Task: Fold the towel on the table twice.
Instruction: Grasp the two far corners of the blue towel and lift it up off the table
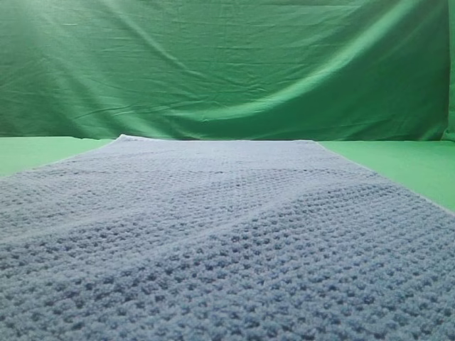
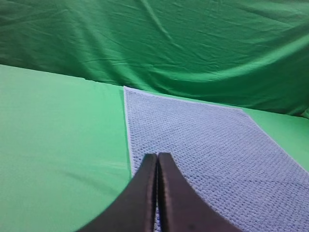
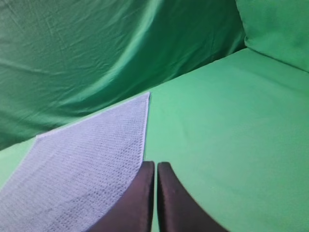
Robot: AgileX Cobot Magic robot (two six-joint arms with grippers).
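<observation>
While the towel (image 1: 227,241) lies flat and unfolded on the green tabletop (image 2: 58,145), a wrinkled green curtain (image 1: 227,64) closes off the back. Left hand (image 2: 157,159) and right hand (image 3: 156,166) both have their jaws pressed together, gripping nothing, each above a long edge of the towel.

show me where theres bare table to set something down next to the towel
The towel covers the middle of the table. Bare green lies along its left edge, a wide strip running back to the curtain, and along its right edge, reaching the curtain too. The left gripper and right gripper, both shut, crowd the towel's near corners.
</observation>
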